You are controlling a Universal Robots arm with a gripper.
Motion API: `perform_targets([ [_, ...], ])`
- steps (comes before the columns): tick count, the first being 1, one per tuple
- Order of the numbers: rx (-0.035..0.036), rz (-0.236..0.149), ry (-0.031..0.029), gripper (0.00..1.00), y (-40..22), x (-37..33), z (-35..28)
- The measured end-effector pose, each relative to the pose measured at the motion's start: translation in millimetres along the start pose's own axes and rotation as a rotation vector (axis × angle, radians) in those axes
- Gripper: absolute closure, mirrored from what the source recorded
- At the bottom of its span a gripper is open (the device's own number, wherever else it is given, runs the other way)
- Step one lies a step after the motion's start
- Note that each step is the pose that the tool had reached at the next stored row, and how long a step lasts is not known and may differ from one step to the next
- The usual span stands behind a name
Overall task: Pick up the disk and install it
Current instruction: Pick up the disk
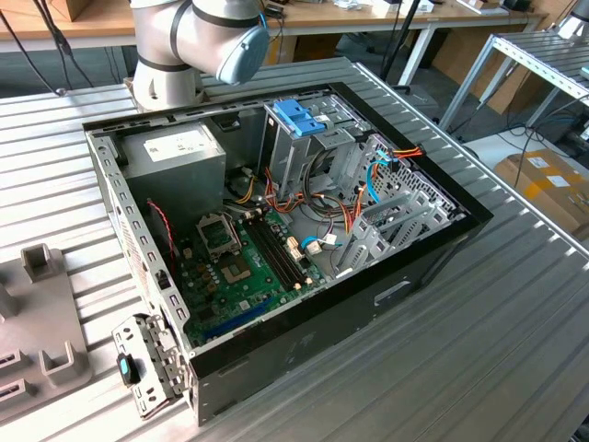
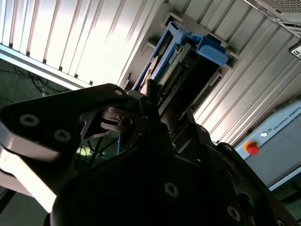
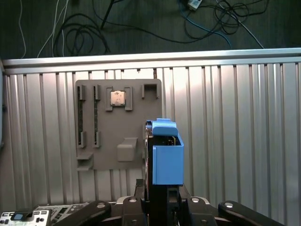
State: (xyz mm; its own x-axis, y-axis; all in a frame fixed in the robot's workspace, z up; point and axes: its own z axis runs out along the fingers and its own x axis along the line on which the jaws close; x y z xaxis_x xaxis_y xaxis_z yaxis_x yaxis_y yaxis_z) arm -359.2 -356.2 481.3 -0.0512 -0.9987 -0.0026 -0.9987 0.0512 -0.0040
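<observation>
Item: disk (image 3: 167,162), grey drive in a light-blue carrier, standing on edge and clamped between the fingers of the tool (image 3: 161,197), which are closed narrow on its lower end. Location: raised over the ribbed metal bench (image 3: 235,141). In the first wrist view it is seen against one corner of the grey holder plate (image 3: 101,141), beside the plate's raised block. That view also lists a square chip (image 3: 117,98) seated in a pocket of the plate, and loose cables (image 3: 84,33) on the floor past the bench edge beyond the plate. The second wrist view gives the disk's side instead: its circuit edge and blue rail (image 2: 181,54) rising out of the tool's dark body, with a red button (image 2: 252,149) on a grey box farther from the plate. The exterior view adds what neither wrist view has: an open computer case (image 1: 304,341) to the exterior view's right of the plate, a blue latch (image 1: 299,117) atop the metal cage inside it, and the arm (image 1: 184,37) behind the case.
</observation>
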Motion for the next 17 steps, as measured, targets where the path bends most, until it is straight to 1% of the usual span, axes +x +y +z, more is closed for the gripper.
perform_targets([
  [7, 0.0, 0.0, 0.0001, 0.65, -16.0, -0.8, 0.1],
  [10, 0.0, 0.0, 0.0, 0.65, -24.5, -1.3, 0.1],
  [11, 0.0, 0.0, 0.0001, 0.65, -31.1, -1.6, 0.1],
  [12, 0.0, 0.0, 0.0, 0.65, -35.0, -1.8, 0.2],
  [15, 0.0, 0.0, 0.0001, 0.65, -39.4, -2.0, 0.1],
  [17, 0.0, 0.0, 0.0001, 0.65, -39.6, -2.1, 0.1],
])
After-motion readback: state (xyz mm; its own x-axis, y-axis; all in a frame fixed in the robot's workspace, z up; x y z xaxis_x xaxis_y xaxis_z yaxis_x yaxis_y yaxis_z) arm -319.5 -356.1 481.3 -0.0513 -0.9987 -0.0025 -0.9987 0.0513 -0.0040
